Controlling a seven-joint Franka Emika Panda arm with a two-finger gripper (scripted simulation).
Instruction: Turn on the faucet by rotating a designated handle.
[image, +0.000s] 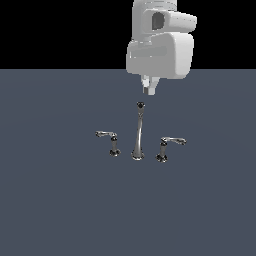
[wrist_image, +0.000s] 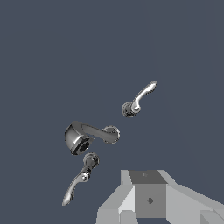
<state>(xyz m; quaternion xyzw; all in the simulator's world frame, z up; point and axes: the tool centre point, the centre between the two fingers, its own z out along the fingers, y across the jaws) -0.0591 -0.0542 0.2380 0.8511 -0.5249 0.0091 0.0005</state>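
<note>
flat slate-grey surface (image: 55, 210) under me, matte, uniform colour, plain black backdrop (image: 60, 30) above its far edge

The faucet (image: 138, 134) stands ahead of me on the flat grey surface (image: 60, 200) — small, shiny chrome, three separate pieces in a row. Its slender curved spout (image: 138, 131) rises upright at the middle, dark at the tip. The handle (image: 167, 147) sits at the spout's three o'clock in the exterior view — a short post on a dark base, thin lever pointing to three o'clock.
</note>
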